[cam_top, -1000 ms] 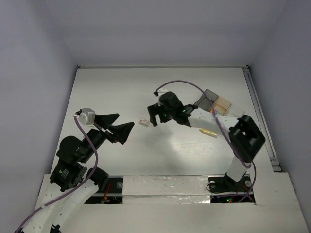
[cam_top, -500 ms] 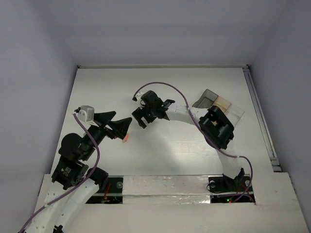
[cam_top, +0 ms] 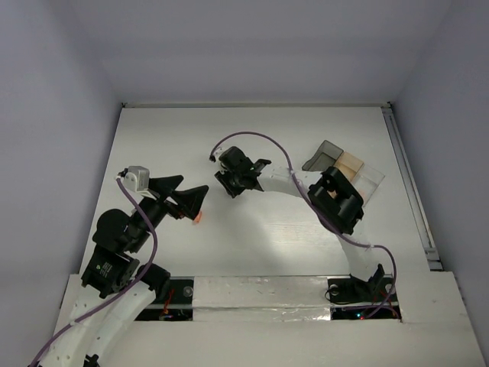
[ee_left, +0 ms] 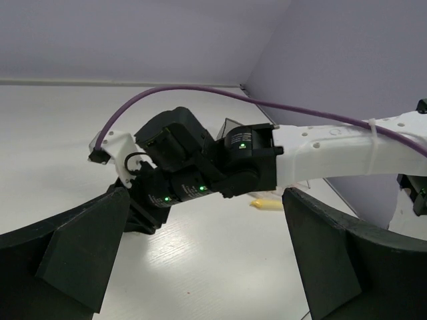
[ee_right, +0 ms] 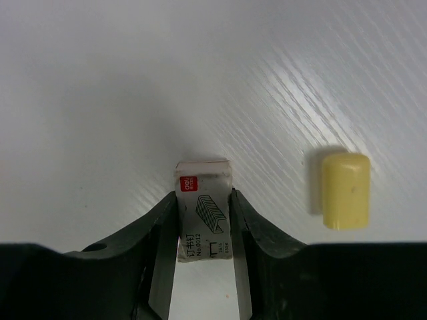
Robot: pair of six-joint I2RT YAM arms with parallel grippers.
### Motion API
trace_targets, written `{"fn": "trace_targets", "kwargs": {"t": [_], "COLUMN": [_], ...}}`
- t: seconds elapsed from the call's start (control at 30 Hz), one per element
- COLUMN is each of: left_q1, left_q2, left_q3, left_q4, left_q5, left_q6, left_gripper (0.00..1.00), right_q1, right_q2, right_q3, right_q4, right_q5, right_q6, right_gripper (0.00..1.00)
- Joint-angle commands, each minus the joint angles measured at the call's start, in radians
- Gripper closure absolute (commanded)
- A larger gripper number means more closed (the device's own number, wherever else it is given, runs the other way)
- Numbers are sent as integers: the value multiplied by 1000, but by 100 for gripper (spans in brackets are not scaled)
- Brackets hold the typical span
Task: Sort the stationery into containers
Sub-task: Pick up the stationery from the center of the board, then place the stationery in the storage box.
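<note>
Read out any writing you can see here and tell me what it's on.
"No.0012": on the small white box held by the right gripper.
"订书钉": on the same box, beside a drawing of staples.
Red logo at the box's corner: too small to read.
Other views: no readable text.

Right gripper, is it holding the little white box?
Shut on it: the right gripper has both fingers pressed against the little white box sides.

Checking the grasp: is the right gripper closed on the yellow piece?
No, the right gripper clamps the white staple box; the yellow piece lies apart beside it.
</note>
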Motion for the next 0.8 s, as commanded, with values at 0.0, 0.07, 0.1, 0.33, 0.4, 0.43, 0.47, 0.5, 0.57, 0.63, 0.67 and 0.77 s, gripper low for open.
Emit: {"fn": "trace_targets", "kwargs": {"t": [0.0,0.07,0.1,0.33,0.4,0.43,0.47,0.5,0.57,0.63,0.67,0.77], "left_q1": [4,4,4,-14,-23,-23,-23,-34,-34,-45,-45,-45], "left_q2": [-10,-16,-18,-47,-55,-58,-64,-65,-70,-72,-73,-76], "left_q3": [-3,-5,-6,-9,-11,-11,-9,-11,-9,-8,-9,-9], "left_q4": [51,51,51,54,52,54,54,54,54,54,52,51], "left_q5": [25,30,33,43,45,45,45,47,47,45,47,45], "left_q6": [11,9,9,8,8,8,8,6,6,6,8,6], "left_gripper": [1,1,1,1,1,1,1,1,1,1,1,1], "right_q1": [-25,-62,-86,-473,-608,-649,-684,-752,-803,-849,-860,-881], "right_q2": [-164,-280,-324,-780,-874,-956,-992,-1023,-1075,-1083,-1072,-1041], "right_q3": [-44,-129,-165,-629,-725,-803,-835,-861,-909,-921,-926,-918], "right_q4": [61,84,104,179,195,196,196,190,176,156,153,143], "right_q5": [124,201,228,319,301,292,282,278,262,258,258,258], "right_q6": [98,170,201,486,532,543,552,554,554,545,534,520], "right_gripper": [81,81,81,83,83,82,82,82,82,82,82,81]}}
